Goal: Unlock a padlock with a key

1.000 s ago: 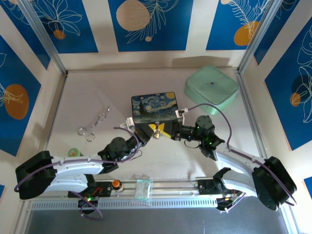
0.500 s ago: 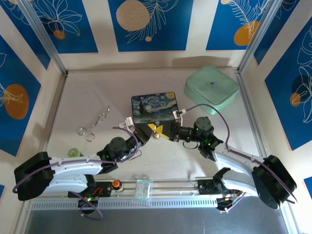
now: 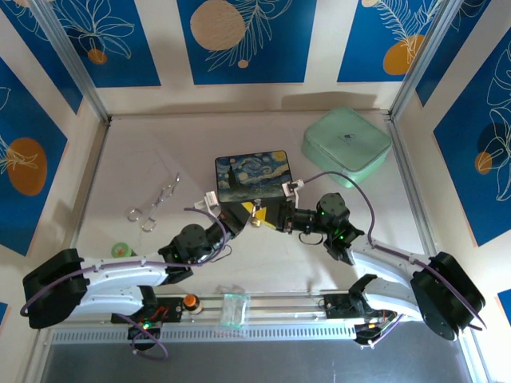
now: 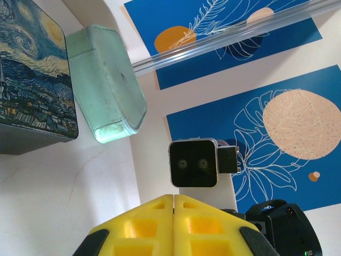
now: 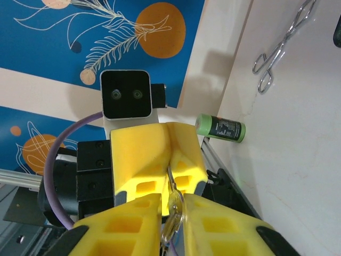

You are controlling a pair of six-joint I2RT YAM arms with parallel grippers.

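Cream walls carry deep-blue panels with white leaf outlines and orange discs, aluminium posts stand in the back corners, and the pale beige tabletop has a metal rail along its near edge.

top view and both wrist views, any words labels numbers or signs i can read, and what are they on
No text here can be read.
Mint green container: small dark mark on the lid, too small to read.
Green cylinder: dark label with pale print, too blurred to read.
Painted box: picture only, no lettering seen.
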